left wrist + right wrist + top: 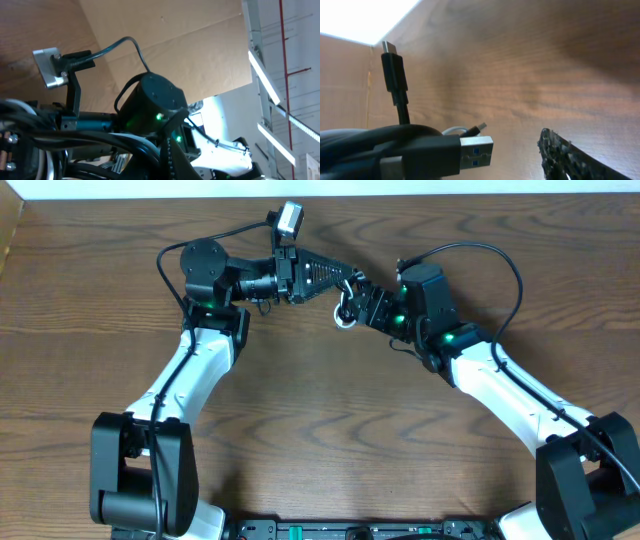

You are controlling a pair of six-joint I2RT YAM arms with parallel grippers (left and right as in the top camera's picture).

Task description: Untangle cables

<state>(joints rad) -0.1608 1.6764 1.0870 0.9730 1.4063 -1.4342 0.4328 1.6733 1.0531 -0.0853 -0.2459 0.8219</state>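
The cables (345, 312) hang as one small bundle between my two grippers at the far middle of the table, with a white loop showing below. My left gripper (350, 283) reaches in from the left and looks shut on the bundle's top. My right gripper (368, 305) sits right beside the bundle. In the right wrist view the black cord's flat metal plug (476, 151) is close at the left, its small plug (393, 67) stands upright, and the white cord (454, 131) loops behind. My right finger (565, 155) stands apart from the plug, and the other finger is hidden.
The wooden table (330, 430) lies below both arms. Thicker black robot wires (490, 255) arc over the right arm. The left wrist view shows the right arm's dark joint (150, 105) and a camera mount (50, 67).
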